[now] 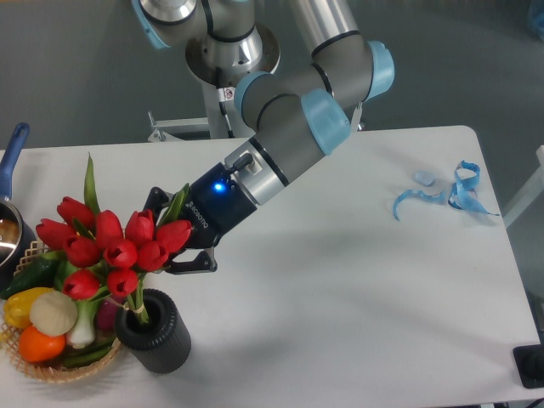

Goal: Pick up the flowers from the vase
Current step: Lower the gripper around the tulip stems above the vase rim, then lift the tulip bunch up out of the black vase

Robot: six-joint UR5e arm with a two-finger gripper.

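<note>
Red flowers [115,246] in vase [155,333], tool [170,234] behind blooms

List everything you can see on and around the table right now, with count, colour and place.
flowers: about ten, red, stems in the vase
vase: one, dark grey, front left
basket: one, wicker, holding vegetables, front-left corner
pot: one, blue handle, left edge
ribbon: one, light blue, far right
table: one, white
arm: one, grey with blue caps, reaching down left
pincer: one, black, at the flower heads; grip unclear
</note>
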